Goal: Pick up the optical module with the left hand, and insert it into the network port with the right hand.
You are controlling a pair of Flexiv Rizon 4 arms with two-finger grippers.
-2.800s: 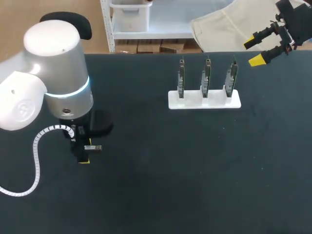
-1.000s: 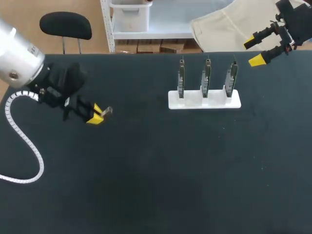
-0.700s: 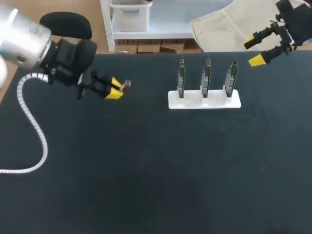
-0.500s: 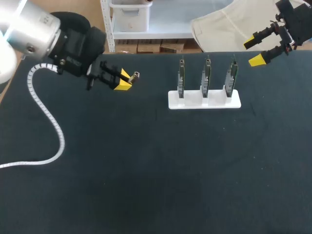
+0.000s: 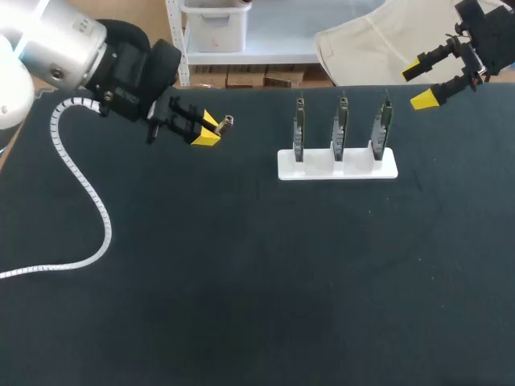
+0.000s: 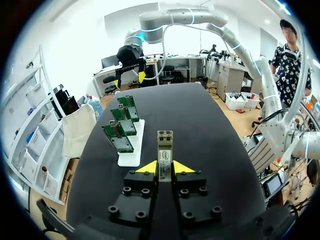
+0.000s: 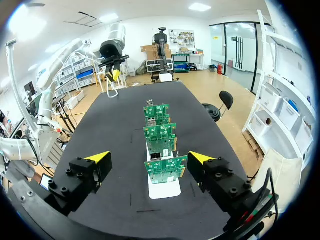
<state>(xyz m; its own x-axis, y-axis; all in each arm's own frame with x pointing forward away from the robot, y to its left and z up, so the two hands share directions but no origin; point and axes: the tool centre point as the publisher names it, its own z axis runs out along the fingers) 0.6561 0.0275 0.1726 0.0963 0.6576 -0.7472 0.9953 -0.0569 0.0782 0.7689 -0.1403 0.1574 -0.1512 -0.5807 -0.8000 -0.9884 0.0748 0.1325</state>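
The optical module is a small silver bar, and my left gripper is shut on it above the table's far left part. In the left wrist view the module sticks out ahead between the yellow fingertips. A white base holds three upright green boards with network ports, to the right of the module. My right gripper hangs open past the far right edge, nothing in it. From the right wrist view the boards stand in a row ahead of the open right gripper.
A white coiled cable trails from my left arm across the black table at the left.
My left arm has lifted the module off the table's left side and carried it up and to the right, toward the boards. The right arm has stayed still.
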